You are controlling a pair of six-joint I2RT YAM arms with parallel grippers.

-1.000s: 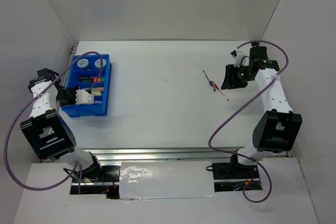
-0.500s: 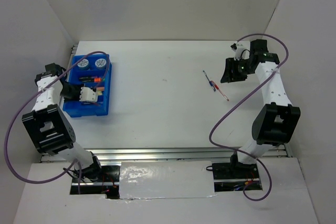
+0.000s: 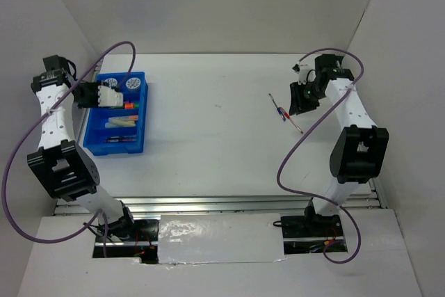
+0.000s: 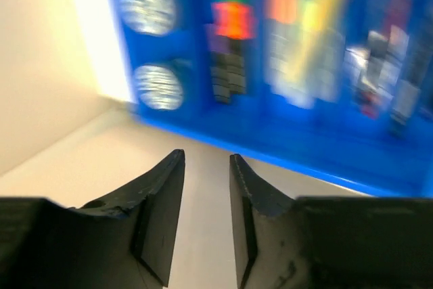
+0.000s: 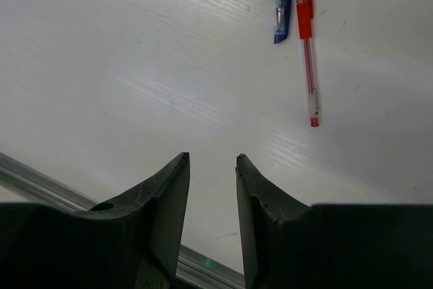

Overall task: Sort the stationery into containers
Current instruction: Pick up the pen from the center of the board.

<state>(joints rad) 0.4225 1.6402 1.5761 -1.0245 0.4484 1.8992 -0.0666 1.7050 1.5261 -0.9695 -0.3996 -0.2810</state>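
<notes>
Overhead view of a white bench (image 3: 208, 137). In the upper left of the frame sits a blue tray (image 3: 115, 149) with compartments. The blurred left wrist view shows tape rolls (image 4: 145, 11), highlighters (image 4: 298, 25) and dark pens (image 4: 389, 52) already inside. The left hand (image 3: 104, 95) hovers over the tray's upper end, jaws a narrow gap apart, grasping nothing. At the upper right a blue pen (image 5: 283, 5) and a red pen (image 5: 308, 52) lie side by side on the bare bench, touching or nearly so. The right hand (image 5: 211, 201) hangs just beside them, jaws slightly parted and empty. The step in hand appears to be fetching these last two pens. The next move calls for the right hand to line up across one thin barrel, lower to the bench and close without knocking the neighbour, then carry it across to the tray
</notes>
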